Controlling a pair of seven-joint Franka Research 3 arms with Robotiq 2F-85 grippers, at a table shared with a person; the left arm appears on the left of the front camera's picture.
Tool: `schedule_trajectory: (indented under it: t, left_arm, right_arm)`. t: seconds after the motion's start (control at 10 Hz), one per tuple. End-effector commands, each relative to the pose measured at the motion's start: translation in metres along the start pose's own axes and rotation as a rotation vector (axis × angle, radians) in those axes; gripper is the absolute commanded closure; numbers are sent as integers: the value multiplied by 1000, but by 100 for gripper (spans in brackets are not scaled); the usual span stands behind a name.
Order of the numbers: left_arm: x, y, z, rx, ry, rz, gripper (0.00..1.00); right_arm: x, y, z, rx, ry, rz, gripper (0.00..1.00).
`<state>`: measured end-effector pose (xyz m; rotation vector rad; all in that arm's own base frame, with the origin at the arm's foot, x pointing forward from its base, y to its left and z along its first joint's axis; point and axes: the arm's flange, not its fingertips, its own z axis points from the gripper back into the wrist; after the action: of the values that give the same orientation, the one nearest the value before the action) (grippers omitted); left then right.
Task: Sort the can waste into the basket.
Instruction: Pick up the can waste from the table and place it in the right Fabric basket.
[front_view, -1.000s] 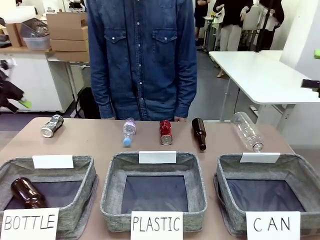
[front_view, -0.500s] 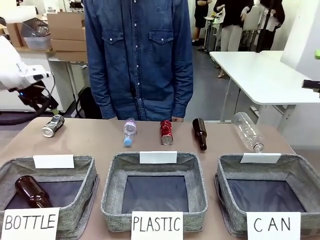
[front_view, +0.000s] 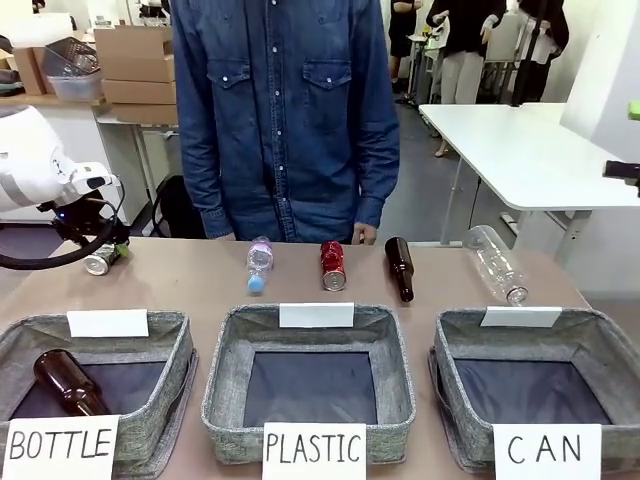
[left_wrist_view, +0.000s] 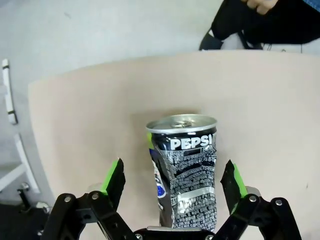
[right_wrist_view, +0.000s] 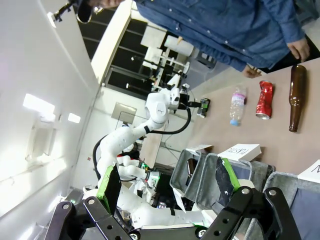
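Observation:
A dark Pepsi can with a silver top lies on the table's far left, also visible as the dark can in the front view. My left gripper is open, one green-padded finger on each side of this can with a gap on both sides. The red can lies on its side at the far middle, silver end toward me. The grey basket signed "CAN" stands at the front right with nothing in it. My right gripper is open and holds nothing, raised off to the right.
Baskets signed "PLASTIC" and "BOTTLE" stand in the front row; a brown bottle lies in the latter. A small plastic bottle, a brown bottle and a large clear bottle lie along the far side. A person stands behind.
My left arm has swung in from the left and come down over the dark can. The brown bottle in the "BOTTLE" basket has rolled slightly. The right arm is unmoved.

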<state>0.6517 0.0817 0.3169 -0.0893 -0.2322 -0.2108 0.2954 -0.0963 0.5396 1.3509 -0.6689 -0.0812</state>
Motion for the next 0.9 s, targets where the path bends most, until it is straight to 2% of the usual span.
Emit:
schedule_trajectory:
  t: [0.0, 0.2, 0.3, 0.5, 0.6, 0.8]
  left_arm:
    - [5, 1, -1, -33, 37, -10, 0]
    - [7, 0, -3, -21, 30, 9, 0]
    - [7, 1, 0, -17, -2, 17, 23]
    - [6, 0, 3, 13, -19, 18, 80]
    - [7, 1, 3, 12, -18, 15, 100]
    - [8, 1, 4, 18, -26, 11, 100]
  right_arm:
    - [4, 0, -3, 25, -14, 27, 0]
    - [4, 0, -3, 25, -14, 27, 0]
    - [4, 0, -3, 25, -14, 27, 0]
    - [4, 0, -3, 25, -14, 27, 0]
    - [4, 0, -3, 25, -14, 27, 0]
    - [4, 0, -3, 25, -14, 27, 0]
